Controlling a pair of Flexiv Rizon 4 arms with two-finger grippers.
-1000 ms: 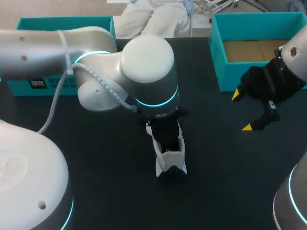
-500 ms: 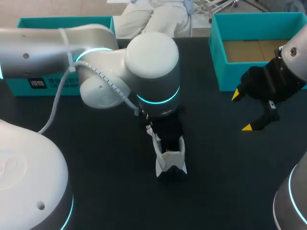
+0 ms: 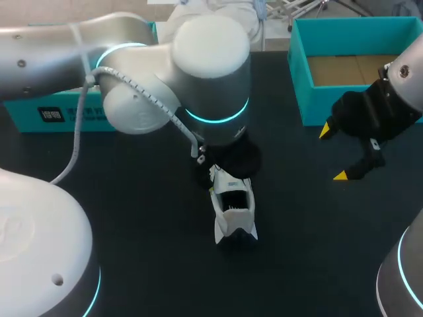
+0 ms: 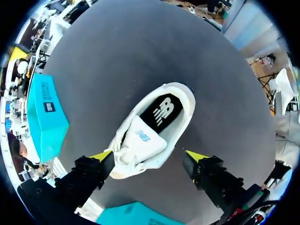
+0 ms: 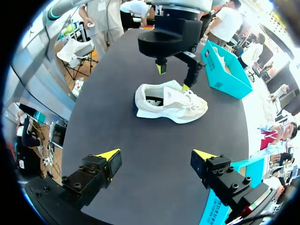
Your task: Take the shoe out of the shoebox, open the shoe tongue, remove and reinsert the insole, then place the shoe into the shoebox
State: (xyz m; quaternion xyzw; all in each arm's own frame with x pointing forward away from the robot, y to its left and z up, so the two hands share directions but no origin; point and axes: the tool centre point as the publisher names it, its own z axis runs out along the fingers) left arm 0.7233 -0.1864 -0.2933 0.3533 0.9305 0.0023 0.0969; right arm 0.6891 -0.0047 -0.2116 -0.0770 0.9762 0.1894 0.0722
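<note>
While the white sneaker [image 3: 232,211] stood on its sole on the black table [image 3: 132,224], outside any box, the left arm [image 3: 211,66] hung directly over it and hid one end of it in the head view. The left jaws were spread wide and gripped nothing. In the left wrist view one yellow fingertip [image 4: 101,155] sat right at the edge of the laced part, though contact could not be told, and the other stood apart from the sneaker [image 4: 150,131]. Its tongue [image 4: 140,139] lay forward, and the black insole [image 4: 164,110] showed inside the opening. The right arm [image 3: 396,99] held its place near the teal shoebox [image 3: 301,99], well apart from the sneaker [image 5: 171,101]. The right jaws were likewise open and empty above bare table. A second teal box [image 3: 39,115] stood at the table's far left.
</note>
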